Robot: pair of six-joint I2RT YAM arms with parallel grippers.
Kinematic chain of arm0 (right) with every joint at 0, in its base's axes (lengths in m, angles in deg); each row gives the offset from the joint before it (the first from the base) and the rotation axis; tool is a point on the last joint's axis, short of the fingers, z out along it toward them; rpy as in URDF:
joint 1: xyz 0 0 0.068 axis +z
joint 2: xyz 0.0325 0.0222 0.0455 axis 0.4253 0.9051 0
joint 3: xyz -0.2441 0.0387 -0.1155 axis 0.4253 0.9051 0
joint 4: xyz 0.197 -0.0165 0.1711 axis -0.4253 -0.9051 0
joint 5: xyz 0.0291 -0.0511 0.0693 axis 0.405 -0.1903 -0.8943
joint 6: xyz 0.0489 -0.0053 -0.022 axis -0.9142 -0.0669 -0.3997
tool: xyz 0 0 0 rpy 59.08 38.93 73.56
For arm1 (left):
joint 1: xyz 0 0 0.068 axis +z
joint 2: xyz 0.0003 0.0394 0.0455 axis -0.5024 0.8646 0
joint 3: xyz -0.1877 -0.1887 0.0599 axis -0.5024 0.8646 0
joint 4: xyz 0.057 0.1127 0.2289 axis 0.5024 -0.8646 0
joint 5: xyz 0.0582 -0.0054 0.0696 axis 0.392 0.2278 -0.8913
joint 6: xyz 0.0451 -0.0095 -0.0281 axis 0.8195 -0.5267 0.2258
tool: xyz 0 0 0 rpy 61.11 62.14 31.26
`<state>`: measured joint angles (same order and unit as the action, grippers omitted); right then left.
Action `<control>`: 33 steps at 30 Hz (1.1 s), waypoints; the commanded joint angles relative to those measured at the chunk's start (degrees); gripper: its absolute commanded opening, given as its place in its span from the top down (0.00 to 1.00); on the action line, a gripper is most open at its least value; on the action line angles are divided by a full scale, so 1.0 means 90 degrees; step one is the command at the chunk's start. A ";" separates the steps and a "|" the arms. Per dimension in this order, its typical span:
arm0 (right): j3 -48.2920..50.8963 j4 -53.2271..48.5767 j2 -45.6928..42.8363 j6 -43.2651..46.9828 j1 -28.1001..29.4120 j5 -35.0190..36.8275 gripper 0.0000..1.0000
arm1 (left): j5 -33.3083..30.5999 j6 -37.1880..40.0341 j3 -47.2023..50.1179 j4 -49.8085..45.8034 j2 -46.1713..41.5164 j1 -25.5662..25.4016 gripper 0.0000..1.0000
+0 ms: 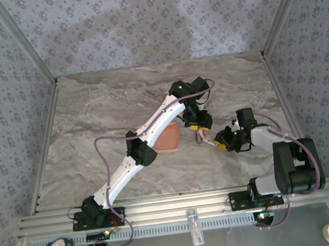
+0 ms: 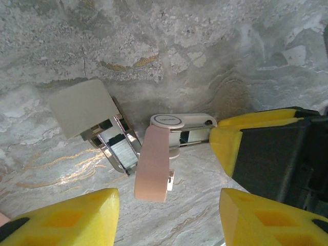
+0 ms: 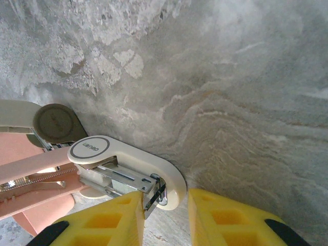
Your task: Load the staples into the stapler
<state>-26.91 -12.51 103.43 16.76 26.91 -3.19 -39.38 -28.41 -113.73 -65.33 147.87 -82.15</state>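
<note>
Yellow fingers [image 3: 107, 220] of the right pincer [image 3: 165, 199] are clamped on the rounded white end of the mini stapler [image 3: 128, 156], whose lid is swung open.
The stapler lies on the grey marbled tabletop [image 3: 230, 77] with its grey metal channel [image 3: 125, 177] bared. Its pale pink lid [image 2: 152, 164] is turned out sideways from the round-labelled hinge end. The left pincer [image 2: 168, 195] hangs over the stapler with its fingers spread wide on either side of the lid's tip, touching nothing. Just beside the stapler, on the side away from the right pincer, a ribbed grey strip that looks like the staples [image 2: 122, 151] sits in a shiny holder under a beige flap [image 2: 82, 107]. From above, a salmon-pink tray [image 1: 167, 138] lies near the stapler, partly under the left arm.
</note>
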 commanded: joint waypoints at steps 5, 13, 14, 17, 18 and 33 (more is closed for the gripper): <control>0.0040 0.0005 0.0007 0.0015 -0.0114 0.0305 0.71 | 0.0419 -0.0179 -0.0448 0.0224 0.0156 -0.0112 0.51; 0.0141 0.0234 0.0039 0.0062 -0.0234 0.0168 0.73 | 0.0795 -0.0376 -0.0448 0.0687 0.0121 -0.0171 0.58; 0.0147 0.0256 0.0047 0.0078 -0.0267 0.0130 0.73 | 0.0851 -0.0376 -0.0448 0.0697 0.0137 -0.0180 0.58; 0.0168 0.0399 0.0041 0.0117 -0.0328 0.0042 0.73 | 0.0940 -0.0362 -0.0448 0.0667 0.0171 -0.0219 0.58; 0.0172 0.0445 0.0041 0.0118 -0.0335 0.0028 0.73 | 0.0956 -0.0349 -0.0448 0.0654 0.0171 -0.0216 0.58; 0.0427 0.1058 0.0079 0.0145 -0.0366 -0.0302 0.73 | 0.0950 -0.0328 -0.0448 0.0727 0.0256 -0.0239 0.57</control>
<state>-24.00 -3.44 103.74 16.98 23.91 -5.63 -30.98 -31.14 -113.73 -59.19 149.79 -83.92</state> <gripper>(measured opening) 0.267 0.430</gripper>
